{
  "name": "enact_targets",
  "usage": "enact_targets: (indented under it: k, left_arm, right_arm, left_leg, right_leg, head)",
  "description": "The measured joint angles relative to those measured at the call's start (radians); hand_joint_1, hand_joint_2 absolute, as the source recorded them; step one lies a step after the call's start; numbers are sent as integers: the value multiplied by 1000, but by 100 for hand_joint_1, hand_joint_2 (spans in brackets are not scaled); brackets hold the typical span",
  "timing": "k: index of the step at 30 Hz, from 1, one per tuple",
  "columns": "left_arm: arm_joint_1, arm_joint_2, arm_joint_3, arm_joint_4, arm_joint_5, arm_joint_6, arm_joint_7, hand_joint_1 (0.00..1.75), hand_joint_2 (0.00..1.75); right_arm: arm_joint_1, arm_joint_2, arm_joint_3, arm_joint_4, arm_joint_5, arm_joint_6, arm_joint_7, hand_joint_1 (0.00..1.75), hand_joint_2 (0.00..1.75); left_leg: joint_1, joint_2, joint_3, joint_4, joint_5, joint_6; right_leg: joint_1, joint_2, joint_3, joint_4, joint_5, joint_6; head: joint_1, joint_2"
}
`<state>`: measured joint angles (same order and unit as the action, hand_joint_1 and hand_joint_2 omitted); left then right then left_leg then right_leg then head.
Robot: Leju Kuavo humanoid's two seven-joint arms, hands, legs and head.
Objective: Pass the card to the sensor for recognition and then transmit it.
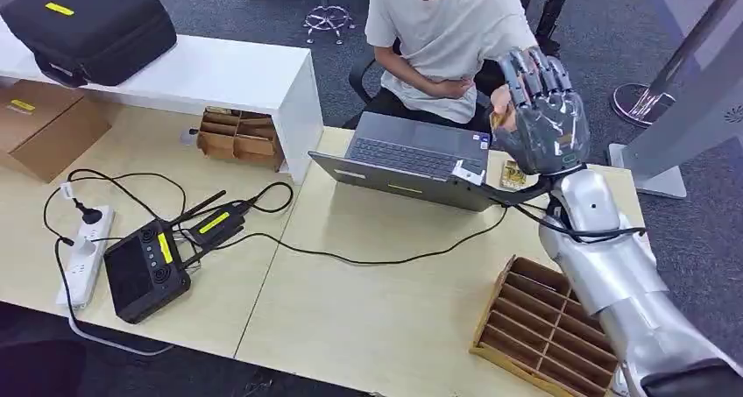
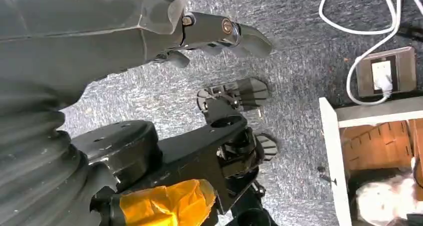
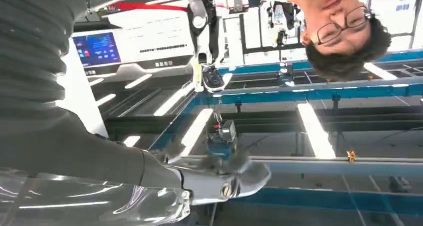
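1. Right hand [image 1: 541, 116] raised above the tabletop [image 1: 377, 309], fingers upright, near the seated person [image 1: 447, 38].
2. Small yellowish card [image 1: 497, 119] sits at the hand's thumb side, apparently pinched; grip partly hidden.
3. Laptop [image 1: 412, 160] just below.
4. Left hand [image 2: 219, 34] hangs over carpet, holding nothing, fingers loosely extended.

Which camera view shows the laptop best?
The head view: the open laptop sits whole on the table, before the seated person. The left wrist view looks at floor instead; the right wrist view looks up at the ceiling.
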<state>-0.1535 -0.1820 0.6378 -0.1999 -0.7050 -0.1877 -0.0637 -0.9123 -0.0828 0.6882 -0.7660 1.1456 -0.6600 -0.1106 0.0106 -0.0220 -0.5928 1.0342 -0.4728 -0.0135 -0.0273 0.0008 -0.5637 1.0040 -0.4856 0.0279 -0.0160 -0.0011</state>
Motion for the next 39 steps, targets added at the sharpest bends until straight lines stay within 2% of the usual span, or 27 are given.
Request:
enact_targets:
  k: [4, 7, 12, 15, 17, 20, 25, 26, 27, 31, 39]
  left_arm:
    - [4, 2, 0, 0, 6, 0, 1, 0, 175]
    - [10, 3, 2, 0, 15, 2, -1, 0, 175]
    - [24, 6, 13, 0, 36, 11, -16, 0, 175]
    - [37, 11, 29, 0, 51, 12, -33, 0, 175]
    - [47, 15, 39, 0, 60, 14, -34, 0, 175]
    - [59, 19, 55, 0, 72, 18, -32, 0, 175]
    - [60, 20, 59, 0, 75, 21, -32, 0, 175]
    - [66, 23, 65, 0, 77, 22, -33, 0, 175]
    - [76, 27, 77, 0, 79, 23, -33, 0, 175]
    - [74, 27, 82, 0, 79, 23, -33, 0, 175]
    - [74, 27, 83, 0, 79, 23, -33, 0, 175]
  right_arm:
    - [-10, -18, -1, 8, 2, 1, 6, 0, 175]
    - [-24, -51, -5, 13, 3, 2, 9, 0, 175]
    - [-65, -170, -25, 27, 18, 8, 9, 0, 175]
    - [-103, -276, -36, 56, 52, 19, 17, 0, 175]
    - [-130, -347, -45, 79, 70, 47, 26, 0, 175]
    - [-171, -454, -57, 122, 80, 127, 40, 0, 175]
    - [-178, -474, -58, 130, 84, 147, 46, 0, 175]
    - [-196, -521, -59, 148, 90, 181, 53, 0, 175]
    - [-227, -601, -59, 180, 91, 204, 56, 0, 175]
    - [-232, -635, -58, 194, 93, 217, 72, 0, 175]
    - [-233, -653, -58, 205, 93, 219, 76, 0, 175]
  left_leg:
    - [0, 0, 0, 0, 0, 0]
    - [0, -1, 0, 0, 0, 0]
    - [-1, -2, -1, 1, 0, 0]
    - [-1, -3, -2, 3, -1, 1]
    - [-2, -3, -3, 3, -1, 2]
    - [-3, -6, -4, 3, -1, 2]
    - [-3, -7, -5, 3, -1, 2]
    - [-3, -7, -6, 3, -1, 3]
    - [-3, -4, -7, 3, -2, 3]
    - [-3, 1, -4, 2, -2, 3]
    - [-2, 1, -4, 2, -2, 3]
  right_leg:
    - [0, 0, 0, 0, 0, 0]
    - [0, -1, 0, 0, 0, 0]
    - [-1, -2, -1, -1, 0, 0]
    - [-2, -3, -1, -1, 0, 1]
    - [-2, -3, -1, -1, 0, 1]
    - [-2, -6, -1, -2, 0, 1]
    - [-2, -7, -1, -2, 0, 1]
    - [-2, -7, -2, -2, 0, 1]
    - [-2, -4, -4, -2, 0, 1]
    - [-1, 1, -4, -1, 0, 1]
    - [-1, 1, -4, -1, 0, 1]
  head:
    - [0, 0]
    - [0, 0]
    - [0, 0]
    - [0, 0]
    - [0, 0]
    - [0, 0]
    - [0, 0]
    - [0, 0]
    - [-1, 0]
    - [0, 0]
    - [0, 0]
